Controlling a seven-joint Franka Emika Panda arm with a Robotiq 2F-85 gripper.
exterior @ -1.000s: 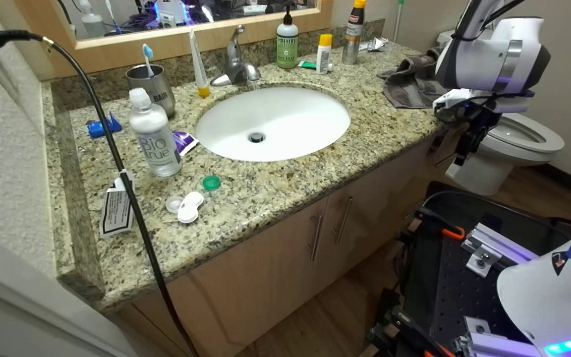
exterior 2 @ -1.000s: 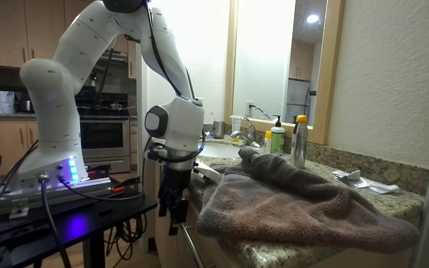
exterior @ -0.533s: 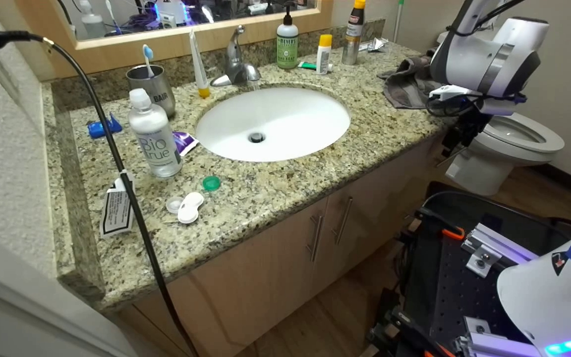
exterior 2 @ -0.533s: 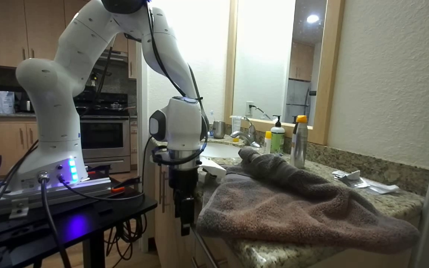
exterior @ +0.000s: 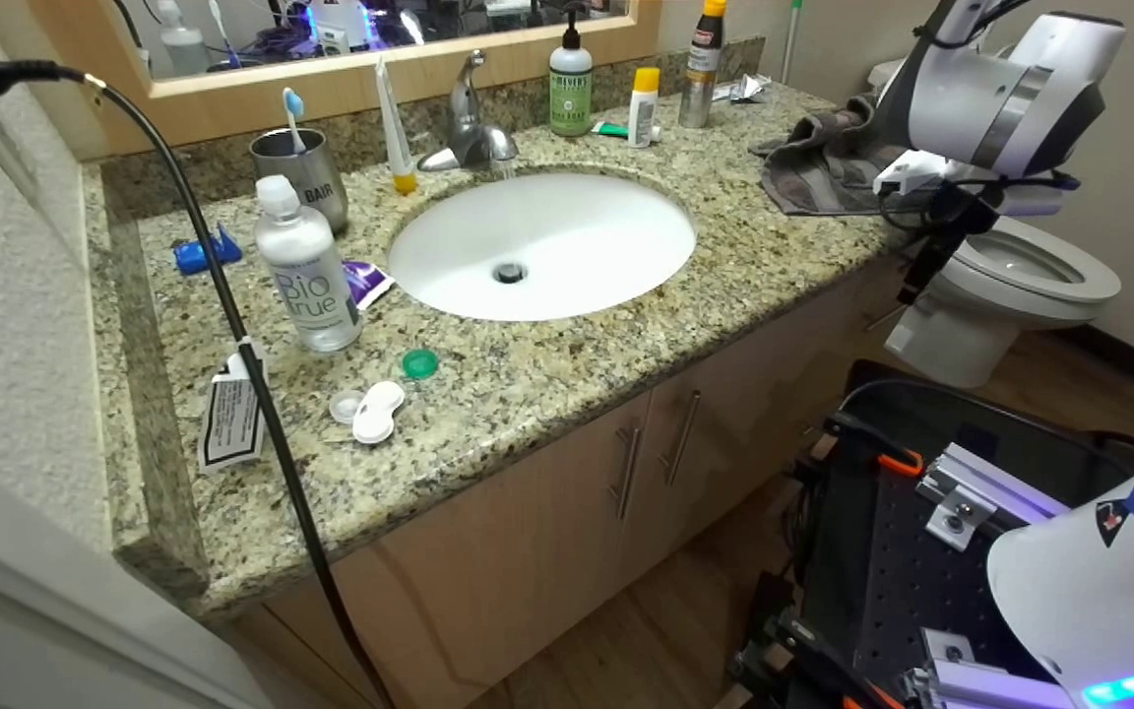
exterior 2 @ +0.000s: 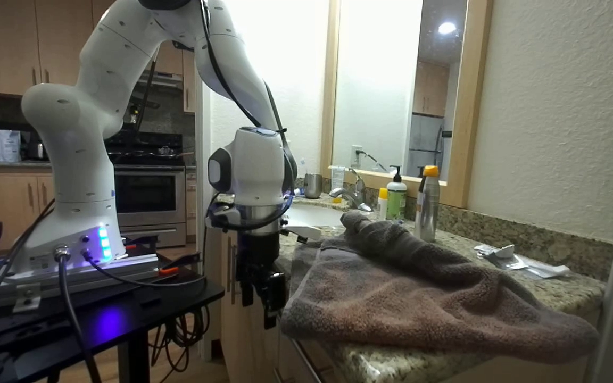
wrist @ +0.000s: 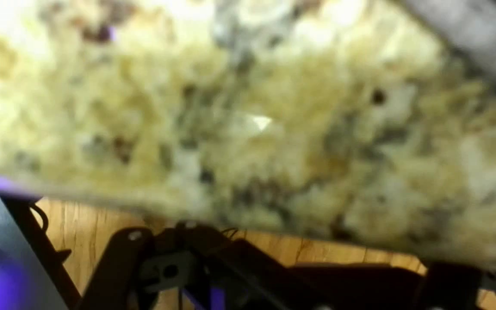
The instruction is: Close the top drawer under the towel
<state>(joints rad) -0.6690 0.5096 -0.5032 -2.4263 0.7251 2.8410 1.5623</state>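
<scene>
The top drawer (exterior 2: 318, 352) is under the counter edge below the towel. Its metal bar handle (exterior 2: 306, 361) shows at the lower middle of an exterior view, and the handle also shows small in an exterior view (exterior: 884, 318). The front looks close to the cabinet face; how flush cannot be told. The grey-brown towel (exterior 2: 418, 303) lies over the counter corner. My black gripper (exterior 2: 258, 314) points down in front of the counter edge, fingers apart and empty, above and beside the handle. In the wrist view the gripper's (wrist: 291, 275) fingers are spread; the counter edge hides the drawer.
The granite counter (wrist: 274, 150) fills most of the wrist view. A sink (exterior: 547, 246), a soap bottle (exterior: 570, 89) and a spray can (exterior 2: 427, 205) are on it. The robot's black table (exterior 2: 141, 314) stands opposite the cabinet. A toilet (exterior: 1030, 286) is beyond.
The drawer handle has shifted inward, toward the cabinet, and the drawer front no longer sticks out. My gripper moved toward the cabinet with it, then lifted and drew back slightly.
</scene>
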